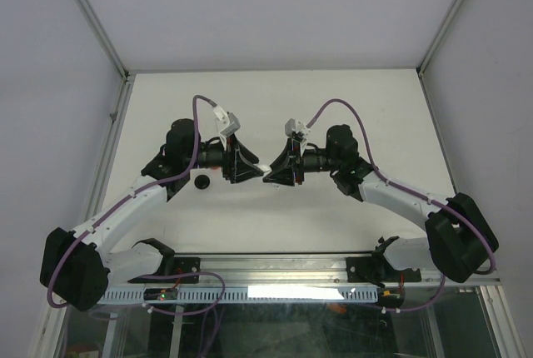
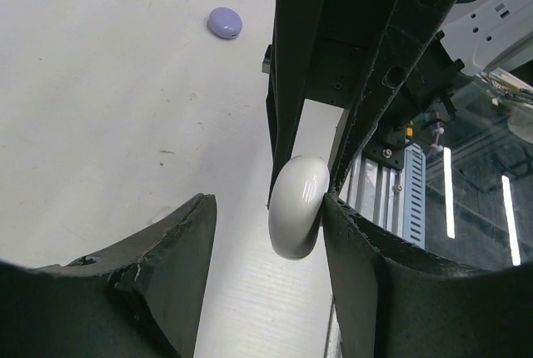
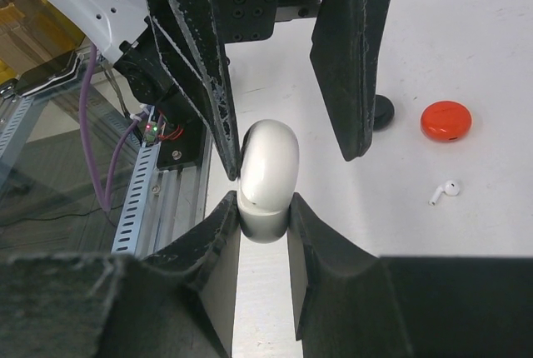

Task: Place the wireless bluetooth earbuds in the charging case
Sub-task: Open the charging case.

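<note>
Light is bright, even and diffuse, falling from above. The white surface (image 1: 275,200) nearly washes out, with only faint, soft shadows beneath the arms (image 1: 133,200). The glossy white charging case (image 2: 298,208) carries pale glare streaks. To the right of the left tool (image 2: 266,206), strips of light (image 2: 450,191) blow out. Close to the lens, the left tool and the right tool (image 3: 262,201) look dark and soft-focused. The surface beyond them is sharp.

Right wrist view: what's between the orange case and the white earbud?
Nothing: bare table between the orange case and the white earbud, shown in the right wrist view.
</note>
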You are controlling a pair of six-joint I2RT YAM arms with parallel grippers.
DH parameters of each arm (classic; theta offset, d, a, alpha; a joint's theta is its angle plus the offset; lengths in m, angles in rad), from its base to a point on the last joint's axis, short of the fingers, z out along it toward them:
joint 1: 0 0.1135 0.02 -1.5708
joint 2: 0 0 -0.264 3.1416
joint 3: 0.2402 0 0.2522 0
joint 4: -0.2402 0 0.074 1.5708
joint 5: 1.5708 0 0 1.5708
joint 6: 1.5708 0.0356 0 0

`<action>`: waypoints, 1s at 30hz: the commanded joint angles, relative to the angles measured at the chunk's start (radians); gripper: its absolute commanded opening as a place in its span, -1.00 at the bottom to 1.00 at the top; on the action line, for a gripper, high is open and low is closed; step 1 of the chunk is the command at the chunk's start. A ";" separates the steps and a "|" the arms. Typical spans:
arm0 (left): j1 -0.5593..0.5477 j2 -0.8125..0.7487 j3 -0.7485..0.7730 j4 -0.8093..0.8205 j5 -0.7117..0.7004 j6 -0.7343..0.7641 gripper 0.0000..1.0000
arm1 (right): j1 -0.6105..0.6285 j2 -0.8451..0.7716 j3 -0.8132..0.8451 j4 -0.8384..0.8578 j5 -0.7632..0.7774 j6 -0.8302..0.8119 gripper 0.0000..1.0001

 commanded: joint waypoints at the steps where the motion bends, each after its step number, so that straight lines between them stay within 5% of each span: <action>1: 0.006 -0.012 0.021 0.098 -0.062 -0.037 0.09 | 0.016 -0.049 0.003 0.041 -0.067 -0.010 -0.82; 17: 0.033 -0.023 0.018 0.094 -0.099 -0.058 0.20 | 0.033 -0.064 -0.011 0.040 -0.084 -0.049 -0.81; 30: 0.033 -0.121 -0.002 0.062 -0.192 -0.029 0.31 | 0.018 -0.138 -0.109 0.033 0.194 -0.134 -0.82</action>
